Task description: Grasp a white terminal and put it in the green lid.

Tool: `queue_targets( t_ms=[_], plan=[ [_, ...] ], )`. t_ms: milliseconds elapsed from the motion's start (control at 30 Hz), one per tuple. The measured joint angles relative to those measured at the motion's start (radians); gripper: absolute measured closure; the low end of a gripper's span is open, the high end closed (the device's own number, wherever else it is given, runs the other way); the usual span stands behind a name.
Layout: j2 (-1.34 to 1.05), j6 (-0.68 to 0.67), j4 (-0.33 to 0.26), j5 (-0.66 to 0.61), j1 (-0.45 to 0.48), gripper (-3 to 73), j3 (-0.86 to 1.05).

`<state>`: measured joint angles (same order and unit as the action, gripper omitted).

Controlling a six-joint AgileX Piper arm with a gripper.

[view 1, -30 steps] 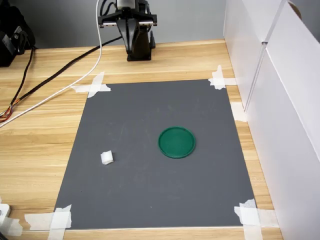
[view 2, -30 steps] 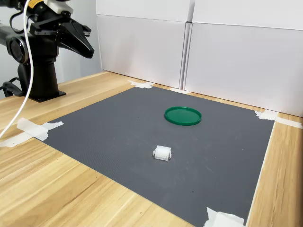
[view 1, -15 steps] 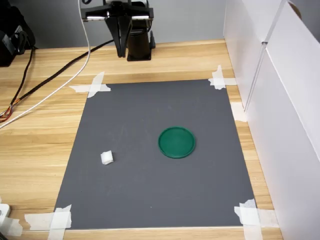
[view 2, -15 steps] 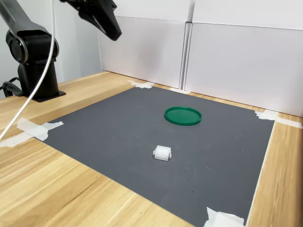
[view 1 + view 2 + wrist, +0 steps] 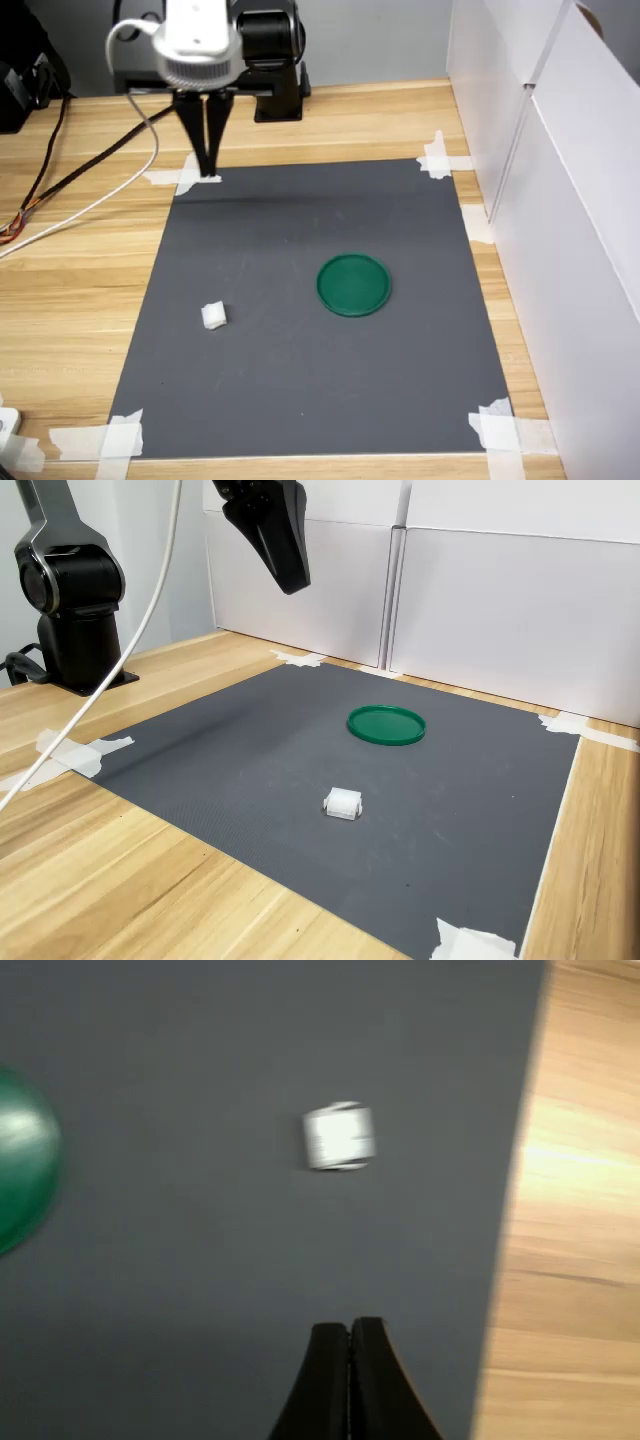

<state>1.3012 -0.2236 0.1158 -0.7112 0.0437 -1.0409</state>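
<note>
- The black gripper [image 5: 208, 170] is seen raised above the dark grey mat [image 5: 300, 400], over its far corner on the first exterior view's left; its jaws are pressed together, holding nothing.
- The tiny white cube-shaped plastic terminal [image 5: 213, 316] is found lying on the mat, well apart from the gripper.
- The flat round dark green plastic lid [image 5: 353, 285] is seen to the terminal's right, apart from it.

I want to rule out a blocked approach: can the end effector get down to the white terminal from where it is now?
Probably yes. The white terminal sits alone on the grey mat, apart from the green lid. The end effector hangs high, fingers together, so it must open first.
</note>
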Motion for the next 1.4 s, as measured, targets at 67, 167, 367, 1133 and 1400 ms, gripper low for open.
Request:
queue_targets(
  t_ms=[67,167,367,1133,1400],
  plan=[
    [0.032,-0.056,-0.003,0.019,0.044,71.9,-0.022],
    [0.085,-0.216,-0.012,0.024,0.071,71.9,-0.06],
    [0.199,-0.538,-0.047,-0.01,0.071,71.9,-0.165],
    [0.417,-0.967,-0.249,-0.272,0.072,58.7,-0.326],
    [0.436,-0.899,-0.213,-0.162,0.072,20.2,-0.326]
  ],
)
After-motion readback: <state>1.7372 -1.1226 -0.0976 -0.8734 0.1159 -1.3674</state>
